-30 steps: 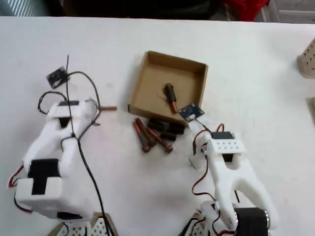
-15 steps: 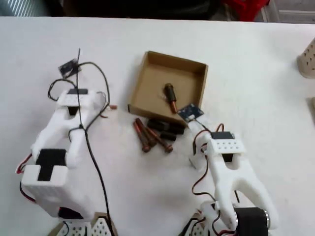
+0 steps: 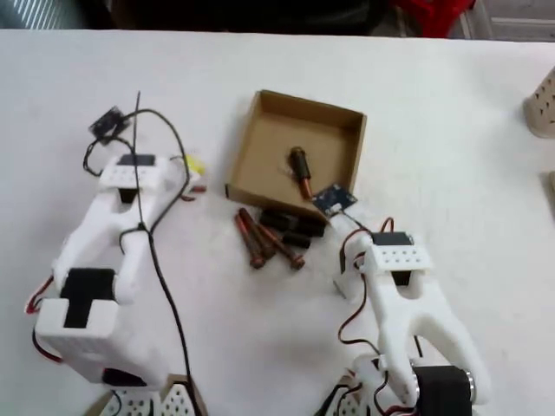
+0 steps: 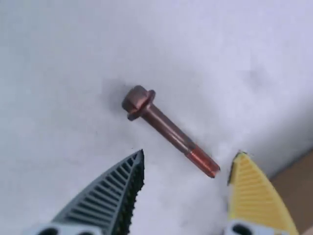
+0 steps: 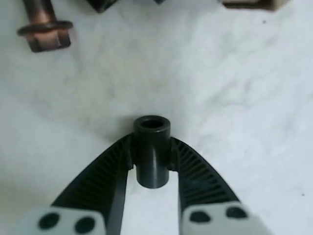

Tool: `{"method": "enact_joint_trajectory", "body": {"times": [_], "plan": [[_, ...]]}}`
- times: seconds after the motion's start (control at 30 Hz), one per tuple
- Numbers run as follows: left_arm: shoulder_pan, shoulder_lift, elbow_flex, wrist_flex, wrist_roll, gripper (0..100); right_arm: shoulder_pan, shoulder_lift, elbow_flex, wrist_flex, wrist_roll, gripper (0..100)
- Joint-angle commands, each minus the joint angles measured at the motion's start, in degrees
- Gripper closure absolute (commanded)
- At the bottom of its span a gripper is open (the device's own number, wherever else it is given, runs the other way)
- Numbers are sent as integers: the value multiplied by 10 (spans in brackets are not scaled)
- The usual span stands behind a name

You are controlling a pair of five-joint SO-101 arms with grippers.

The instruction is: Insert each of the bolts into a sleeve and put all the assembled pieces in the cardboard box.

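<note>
1. High view: The cardboard box (image 3: 334, 149) sits mid-worktop (image 3: 451, 104) with one assembled piece (image 3: 300, 170) lying inside it. Just in front of its near wall lie a few loose bolts (image 3: 253, 238) side by side, next to a cluster of dark sleeves (image 3: 290, 227). The left arm (image 3: 117, 208) stands to the left of the box, and a lone bolt (image 3: 199, 189) peeks out just beside its front end. The right arm (image 3: 395, 260) stands close to the sleeves, near the box's front corner.
2. Left wrist view: The left fingers (image 4: 122, 191), one grey and one yellow, are spread wide above the worktop. The lone bolt lies flat there, gripped by neither finger. Its flanged head points away and its threaded end points into the gap, nearer the yellow finger. A brown edge of the box shows beside that finger.
3. Right wrist view: The right fingers (image 5: 195, 171) are drawn narrow and clamp a black sleeve (image 5: 151, 132) from both sides. Its bored end juts past the tips. Beyond it on the worktop are a bolt head (image 5: 45, 30) and a corner of the box.
</note>
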Motion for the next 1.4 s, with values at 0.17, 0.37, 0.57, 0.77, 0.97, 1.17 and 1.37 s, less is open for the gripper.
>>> {"method": "enact_joint_trajectory", "body": {"times": [0.17, 0.37, 0.57, 0.77, 0.97, 1.17, 1.37], "plan": [[-26, 123, -105, -4, 8, 745, 1, 1, -13, 4, 10, 981], [-22, 131, -135, 43, 7, 748, 1, 1, -13, 4, 11, 981], [-22, 131, -137, 43, -18, 890, 1, 1, -12, 4, 13, 981], [-15, 131, -139, 44, -62, 977, 1, 1, -12, 4, 13, 981], [40, 123, -139, 93, -151, 978, 1, 1, -12, 4, 14, 981], [57, 49, -89, 120, -240, 979, 1, 1, -12, 4, 14, 981], [57, -16, -23, 119, -289, 920, 1, 1, -12, 4, 14, 981]]}}
